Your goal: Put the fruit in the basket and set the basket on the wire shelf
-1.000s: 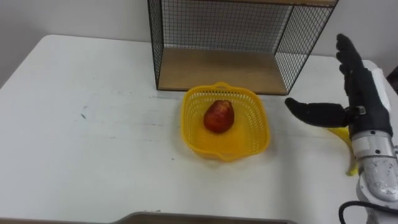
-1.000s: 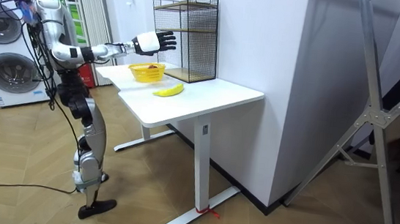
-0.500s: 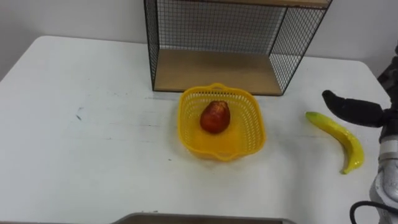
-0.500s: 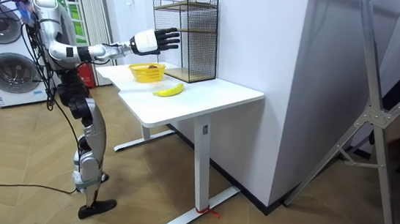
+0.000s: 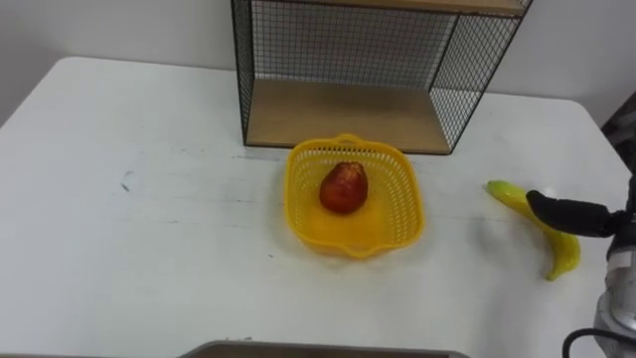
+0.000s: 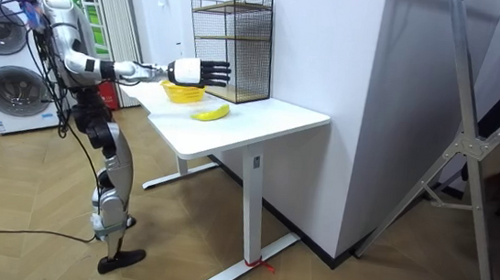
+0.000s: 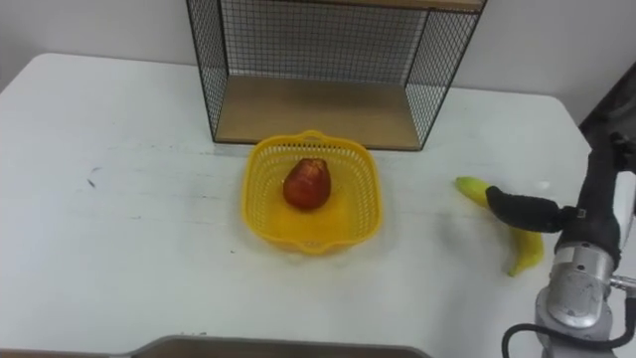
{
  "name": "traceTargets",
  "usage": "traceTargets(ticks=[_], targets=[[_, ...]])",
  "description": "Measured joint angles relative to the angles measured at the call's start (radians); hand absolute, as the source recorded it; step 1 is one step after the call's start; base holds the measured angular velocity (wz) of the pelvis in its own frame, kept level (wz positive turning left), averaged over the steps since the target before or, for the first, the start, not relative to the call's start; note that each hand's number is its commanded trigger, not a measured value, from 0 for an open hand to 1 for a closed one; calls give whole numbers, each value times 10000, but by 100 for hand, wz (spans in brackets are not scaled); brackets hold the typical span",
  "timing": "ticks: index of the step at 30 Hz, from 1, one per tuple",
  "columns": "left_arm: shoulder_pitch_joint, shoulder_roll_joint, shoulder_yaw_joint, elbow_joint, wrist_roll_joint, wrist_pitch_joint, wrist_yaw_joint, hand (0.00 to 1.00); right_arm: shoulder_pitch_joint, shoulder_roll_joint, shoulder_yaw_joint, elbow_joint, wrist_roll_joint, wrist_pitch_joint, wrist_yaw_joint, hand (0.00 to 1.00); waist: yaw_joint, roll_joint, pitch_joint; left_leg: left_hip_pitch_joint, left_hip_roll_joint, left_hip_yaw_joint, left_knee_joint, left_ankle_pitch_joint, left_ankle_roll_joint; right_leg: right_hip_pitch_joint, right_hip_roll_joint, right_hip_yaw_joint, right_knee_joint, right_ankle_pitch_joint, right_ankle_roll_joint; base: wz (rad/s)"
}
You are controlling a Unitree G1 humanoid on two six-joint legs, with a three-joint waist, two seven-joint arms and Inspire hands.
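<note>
A yellow plastic basket stands on the white table in front of the wire shelf. A red fruit lies inside it. A yellow banana lies on the table to the right of the basket. My right hand hovers over the banana with its fingers straight and its dark thumb reaching across the banana's middle, hiding that part. It holds nothing. In the room view the right hand is stretched out flat above the banana.
The shelf's wooden floor sits level behind the basket, with black wire mesh at its back and sides. The white table stretches bare to the left. A grey edge shows at the bottom. Washing machines stand behind me.
My right hand has dropped from an upright pose beside the basket and moved right, down over the banana. The basket and red fruit have not moved.
</note>
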Motion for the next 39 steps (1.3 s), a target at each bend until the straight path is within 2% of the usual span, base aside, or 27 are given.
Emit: traceTargets(ticks=[4,9,14,18,22,29,32,36,38,39], targets=[[26,0,-5,-86,1,63,-44,0,-261,-49,25,429,-203,140,509,0,-3,-90,6,-14,-1,-47,40,0,0,14,-5,-55,6,0,-1,3],[32,34,34,-397,-1,251,-87,0,-545,-374,49,674,-458,533,1008,0,20,-83,7,-26,-7,-142,46,-1,-3,-14,-5,-125,8,-2,-2,4],[26,44,43,-361,2,249,-125,0,-1126,-712,105,1145,-457,532,1497,0,71,-135,9,10,-15,-141,46,1,-3,12,-6,-112,3,-2,-3,0],[22,70,39,-333,-1,235,-176,0,-1573,-724,118,1627,-459,527,1878,0,64,-192,9,11,-14,-147,46,2,-2,51,-5,-115,7,-1,-3,0],[53,154,46,-324,5,234,-176,0,-1636,-729,118,1781,-473,527,2115,0,92,-259,54,-3,-13,-174,44,2,-2,90,-4,-138,0,-1,-3,0],[70,195,158,-315,104,245,-190,0,-1901,-895,116,3031,-453,525,2677,0,82,-268,40,-42,-19,-235,43,3,-3,115,-13,-228,1,-1,-3,2],[19,204,149,-327,104,313,-288,0,-1903,-981,116,3189,-387,527,2970,0,35,-236,20,-66,-20,-234,48,3,-3,52,-15,-229,5,-1,-3,0],[-29,321,150,-447,104,355,-469,0,-1903,-1019,120,3300,-679,718,3224,0,-22,-209,-7,-112,-20,-258,65,4,-3,66,-17,-253,4,-1,-3,1],[-85,424,151,-662,97,393,-555,0,-1965,-1036,119,3697,-1214,745,3540,0,-151,-206,-80,-177,-32,-349,147,3,-2,35,-33,-344,3,-1,-3,13],[-167,488,151,-704,93,398,-590,0,-2007,-1036,137,3914,-1308,831,3742,0,-210,-205,-78,-204,-39,-414,195,3,-2,49,-34,-395,7,0,-3,13]])
